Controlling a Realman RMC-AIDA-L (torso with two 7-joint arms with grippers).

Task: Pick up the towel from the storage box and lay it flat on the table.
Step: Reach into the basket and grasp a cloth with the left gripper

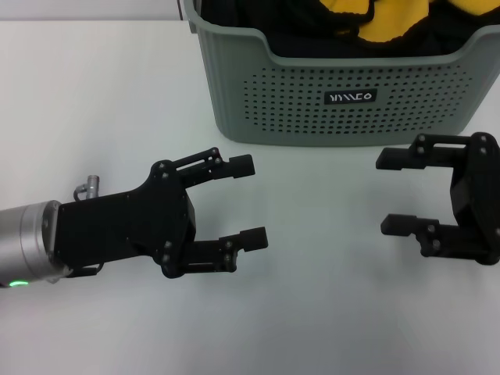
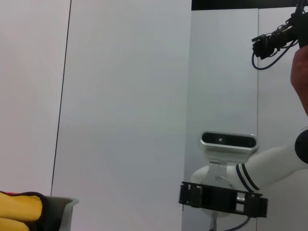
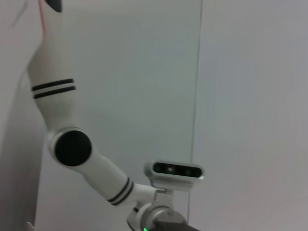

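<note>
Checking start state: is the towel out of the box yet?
No. Yellow-and-black cloth lies bunched in the box; the table holds no cloth.

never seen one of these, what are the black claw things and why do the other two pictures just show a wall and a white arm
The black claws are the two hands of a two-armed robot. The head view looks down from a camera on its head: the left hand and the right hand hover over a white table, both open and holding nothing. Behind them stands a grey-green storage box with dotted sides, and black and yellow cloths are bunched inside it.

The other two pictures come from cameras on the wrists. They point sideways, so each mostly shows a pale wall and the opposite white arm. The left wrist view also catches a corner of the box with yellow cloth in it.
</note>
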